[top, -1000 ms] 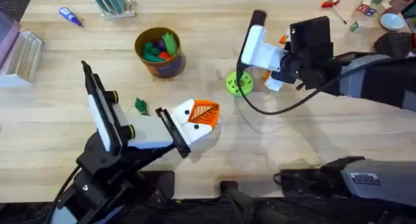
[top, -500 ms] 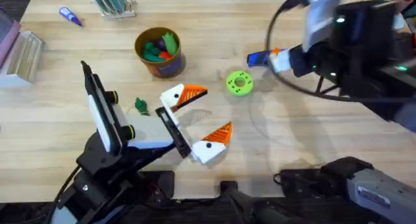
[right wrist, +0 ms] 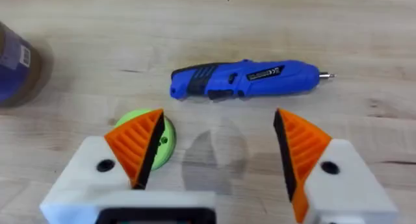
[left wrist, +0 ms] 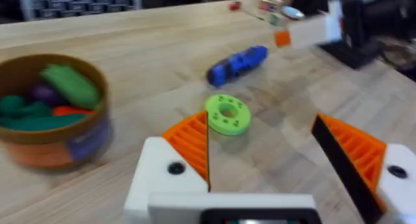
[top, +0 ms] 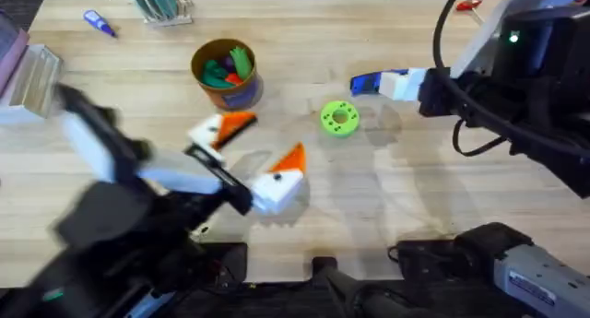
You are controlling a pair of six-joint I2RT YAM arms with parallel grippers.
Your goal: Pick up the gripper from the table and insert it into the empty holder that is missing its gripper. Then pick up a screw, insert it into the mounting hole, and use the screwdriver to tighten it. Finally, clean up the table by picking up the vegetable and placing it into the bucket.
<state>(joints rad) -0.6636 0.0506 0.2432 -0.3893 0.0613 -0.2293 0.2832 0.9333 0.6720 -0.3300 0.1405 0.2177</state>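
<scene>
The blue screwdriver [right wrist: 244,80] lies flat on the table, its metal tip pointing away from the bucket. My right gripper [right wrist: 218,120] hangs open just above and beside it, both fingers orange-tipped; overhead it [top: 398,84] sits at the screwdriver [top: 367,82]. My left gripper [top: 267,138] is open too, both tips orange, between the bucket [top: 224,74] and the table's front. Through its wrist view, the left gripper [left wrist: 260,120] faces the bucket [left wrist: 49,110] and the screwdriver [left wrist: 237,63]. The bucket holds several toy pieces. The vegetable is hidden under the left arm. The loose gripper, holder and screw are out of view.
A green round disc with holes [top: 339,118] lies between the two grippers. A small blue pen-like thing [top: 99,23] and a rack [top: 161,5] sit at the back left, a clear box [top: 32,78] at the left edge, a red-handled tool [top: 468,5] at the back right.
The left arm has swung up and leftward, carrying its open gripper toward the bucket and over the vegetable. The right arm pulled back from the disc, and the screwdriver came into view on the table.
</scene>
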